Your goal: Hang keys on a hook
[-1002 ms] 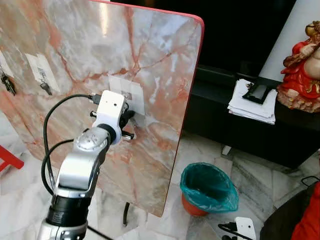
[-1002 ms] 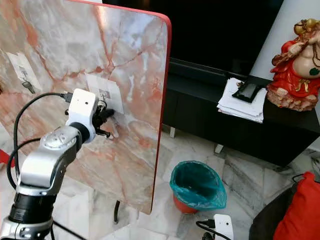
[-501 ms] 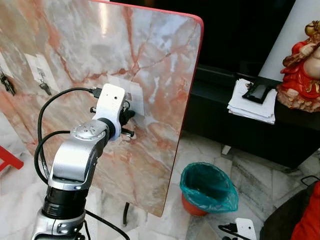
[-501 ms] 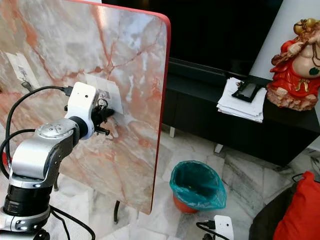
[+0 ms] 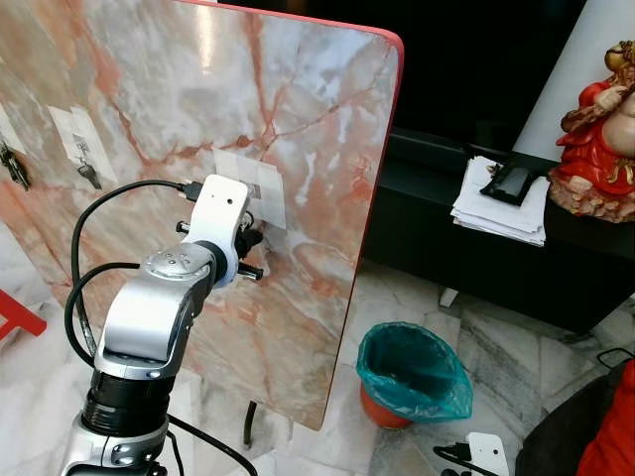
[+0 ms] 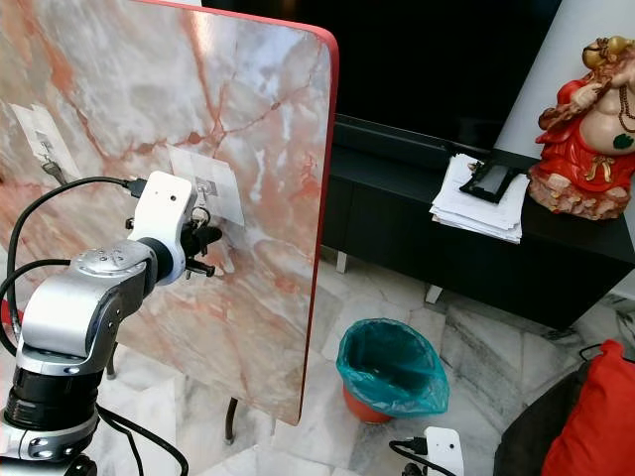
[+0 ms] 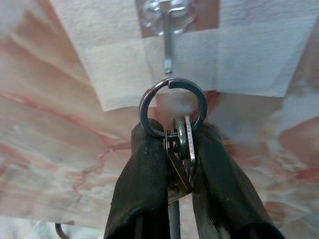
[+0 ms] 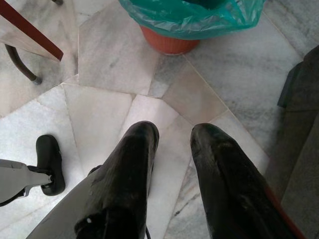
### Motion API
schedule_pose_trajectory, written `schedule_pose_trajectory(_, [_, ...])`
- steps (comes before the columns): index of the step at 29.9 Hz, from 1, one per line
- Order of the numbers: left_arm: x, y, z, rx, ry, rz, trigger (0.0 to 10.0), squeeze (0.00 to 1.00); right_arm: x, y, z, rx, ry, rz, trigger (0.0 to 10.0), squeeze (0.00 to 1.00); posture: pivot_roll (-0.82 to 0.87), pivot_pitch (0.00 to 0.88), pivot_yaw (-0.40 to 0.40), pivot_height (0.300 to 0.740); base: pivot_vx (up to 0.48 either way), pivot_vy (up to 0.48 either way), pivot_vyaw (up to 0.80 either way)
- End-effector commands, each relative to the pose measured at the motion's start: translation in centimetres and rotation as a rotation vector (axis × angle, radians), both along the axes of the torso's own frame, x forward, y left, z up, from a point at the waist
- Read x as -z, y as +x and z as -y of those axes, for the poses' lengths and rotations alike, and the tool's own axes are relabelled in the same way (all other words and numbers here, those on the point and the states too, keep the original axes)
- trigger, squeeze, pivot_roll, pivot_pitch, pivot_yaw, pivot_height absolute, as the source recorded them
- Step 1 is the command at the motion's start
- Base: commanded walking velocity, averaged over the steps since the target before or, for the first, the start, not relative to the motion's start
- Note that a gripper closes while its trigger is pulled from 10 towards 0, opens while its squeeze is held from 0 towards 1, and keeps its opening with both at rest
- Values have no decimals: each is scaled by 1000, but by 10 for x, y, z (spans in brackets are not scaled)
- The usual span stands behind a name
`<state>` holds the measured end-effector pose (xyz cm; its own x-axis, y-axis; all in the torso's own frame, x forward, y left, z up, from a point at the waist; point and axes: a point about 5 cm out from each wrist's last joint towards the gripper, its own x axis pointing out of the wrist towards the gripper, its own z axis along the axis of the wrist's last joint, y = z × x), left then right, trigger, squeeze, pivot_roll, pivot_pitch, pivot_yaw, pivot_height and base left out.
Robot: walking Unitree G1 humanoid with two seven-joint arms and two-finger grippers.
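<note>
1. Nearest to us, our left arm (image 5: 149,327) rises from the lower left of the head views, elbow bent, silver forearm angled up toward the tilted marble board (image 5: 298,119), a black cable (image 5: 84,288) looping beside it.

2. The left gripper (image 7: 172,167) points straight at the board face, and its two black fingers (image 7: 142,184) are clamped on the keys (image 7: 180,157), pinching the blades so that the key ring (image 7: 172,108) stands free above the fingertips.

3. In the left wrist view the ring sits just below the tip of the hook (image 7: 168,50), a thin metal stem hanging from a clear mount on a white paper patch (image 5: 253,188); the ring's top is near the hook's end, and we cannot tell whether they touch.

4. The patch lies toward the right side of the board, not far from its red right edge (image 5: 382,169). Toward the board's left edge another white patch (image 5: 77,139) carries a hanging key (image 5: 89,175), and further left a dark bunch (image 5: 14,164) hangs.

5. Our right gripper (image 8: 172,149) hangs low over the marble floor (image 8: 114,59), its fingers apart and holding nothing.

6. Beyond the board's right edge the floor is open up to a bin with a teal bag (image 5: 412,372), which stands well apart from the board.

7. Farthest off, a dark low cabinet (image 5: 476,258) carries a stack of papers (image 5: 496,208) and a red statue (image 5: 600,129).
</note>
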<state>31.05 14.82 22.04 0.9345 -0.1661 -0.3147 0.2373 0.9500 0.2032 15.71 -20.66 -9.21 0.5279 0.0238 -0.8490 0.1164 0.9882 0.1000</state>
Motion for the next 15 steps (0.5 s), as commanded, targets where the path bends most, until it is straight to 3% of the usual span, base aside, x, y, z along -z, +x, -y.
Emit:
schedule_pose_trajectory(1, [-2, -2, -2, -23, 8, 8, 10000, 0, 0, -2, 5, 14, -8, -2, 10000, 0, 15, 0, -91, 740, 0, 0, 0])
schedule_pose_trajectory(15, [10, -6, 1, -24, 37, -10, 10000, 0, 0, -2, 5, 10, -10, -3, 10000, 0, 13, 0, -91, 740, 0, 0, 0])
